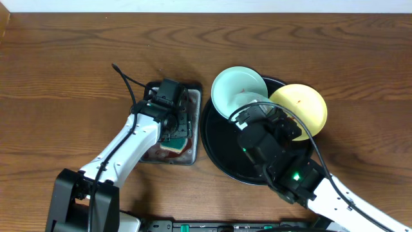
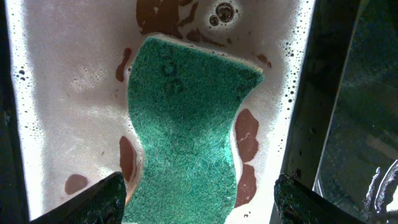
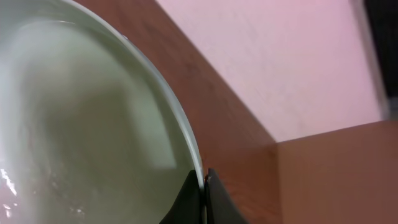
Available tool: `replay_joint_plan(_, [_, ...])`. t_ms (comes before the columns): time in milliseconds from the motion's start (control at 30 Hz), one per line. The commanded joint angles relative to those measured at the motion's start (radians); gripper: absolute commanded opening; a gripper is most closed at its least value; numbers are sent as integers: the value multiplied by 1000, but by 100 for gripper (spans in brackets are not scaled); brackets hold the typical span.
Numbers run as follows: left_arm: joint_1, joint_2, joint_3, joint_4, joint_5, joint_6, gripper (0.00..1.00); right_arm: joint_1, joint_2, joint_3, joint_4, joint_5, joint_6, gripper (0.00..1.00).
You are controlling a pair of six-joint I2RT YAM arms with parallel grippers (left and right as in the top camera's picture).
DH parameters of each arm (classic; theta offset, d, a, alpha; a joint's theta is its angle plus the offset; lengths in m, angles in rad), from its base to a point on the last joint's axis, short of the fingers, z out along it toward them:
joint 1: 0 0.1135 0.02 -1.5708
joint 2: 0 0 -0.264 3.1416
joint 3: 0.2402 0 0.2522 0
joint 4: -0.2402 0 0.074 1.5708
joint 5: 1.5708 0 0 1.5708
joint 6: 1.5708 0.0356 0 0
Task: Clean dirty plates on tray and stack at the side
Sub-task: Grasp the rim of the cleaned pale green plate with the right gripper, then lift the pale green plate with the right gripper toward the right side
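Two robot arms reach in from the near edge of a brown wood-grain worktop (image 1: 64, 64).

On the left, the white arm hangs over a small rectangular metal tray (image 2: 62, 74) holding foamy water with reddish patches. The left claw (image 2: 199, 200) is released, its two dark fingertips (image 2: 93, 202) spread wide on either side of a green sponge (image 2: 186, 124). The sponge lies flat in the tray, scrubbing face up. Whether the fingertips touch it cannot be told.

On the right, the other arm crosses a large round black tray (image 1: 222, 145) with a raised rim, just beside the metal tray. The right claw (image 3: 202, 186) is clenched on the rim of a pale mint-green plate (image 1: 237, 90), the thin edge pinched between its fingertips. Another mint plate is over the far left part of the black tray, with a faint red mark inside it.

A yellow plate (image 1: 301, 106) sits just beside the mint ones, at the far right of the black tray, its outer side reaching past the rim. Only these three plates can be seen.

Beyond the trays, bare worktop runs to a pale wall.
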Motion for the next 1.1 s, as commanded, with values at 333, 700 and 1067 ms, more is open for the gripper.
replay_joint_plan(333, [2, 2, -16, 13, -9, -2, 77, -52, -6, 18, -6, 6, 229, 1])
replay_joint_plan(700, [2, 58, -16, 42, -58, -1, 72, -458, -8, 18, -64, -582, 596, 1])
replay_joint_plan(1067, [2, 169, -16, 62, -58, -1, 64, -879, -8, 18, -74, -1032, 724, 1])
